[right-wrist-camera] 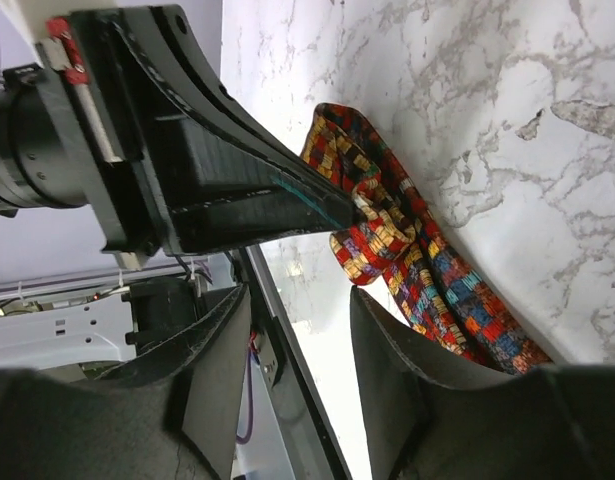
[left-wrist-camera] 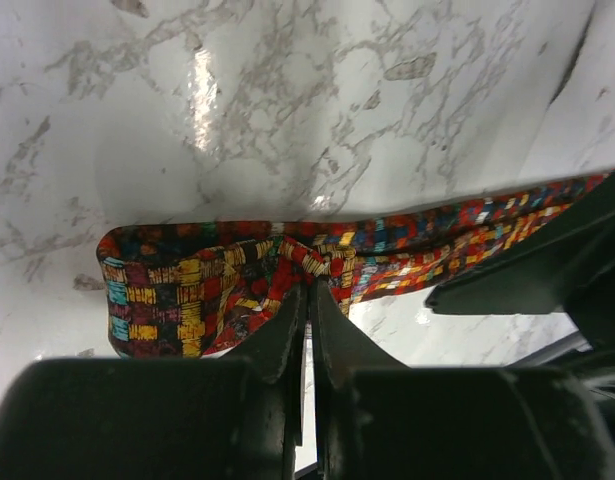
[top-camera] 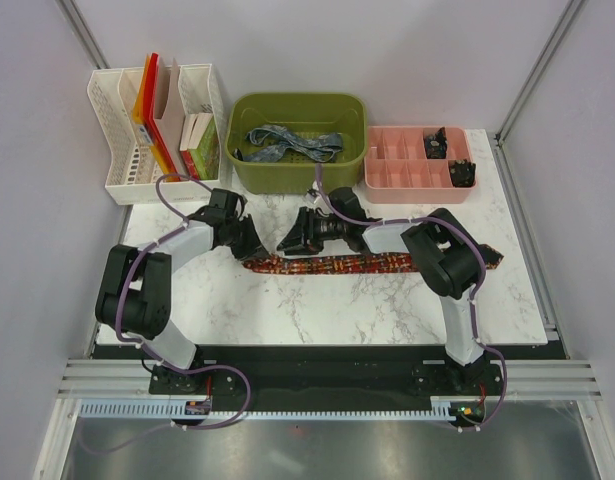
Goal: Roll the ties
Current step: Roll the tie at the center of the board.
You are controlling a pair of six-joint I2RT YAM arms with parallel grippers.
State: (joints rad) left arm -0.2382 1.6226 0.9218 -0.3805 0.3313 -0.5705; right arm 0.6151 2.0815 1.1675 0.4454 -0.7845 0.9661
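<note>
The red, orange and dark patterned tie [top-camera: 377, 264] lies across the marble table, its left end folded over. My left gripper [top-camera: 255, 243] is shut, pinching the bunched fabric at that fold [left-wrist-camera: 309, 268]. The folded wide end [left-wrist-camera: 177, 295] spreads to the left of the pinch. My right gripper [top-camera: 287, 244] is open just to the right of the left one. Its jaws stand apart [right-wrist-camera: 299, 296] beside the tie [right-wrist-camera: 417, 270], touching nothing. The left gripper's finger [right-wrist-camera: 257, 190] shows above them. The blue-grey tie [top-camera: 287, 146] lies crumpled in the green bin [top-camera: 249, 172].
A white file organizer [top-camera: 115, 150] with folders stands at the back left. A pink compartment tray [top-camera: 407, 172] with small dark items is at the back right. The table's front edge runs just before the arm bases.
</note>
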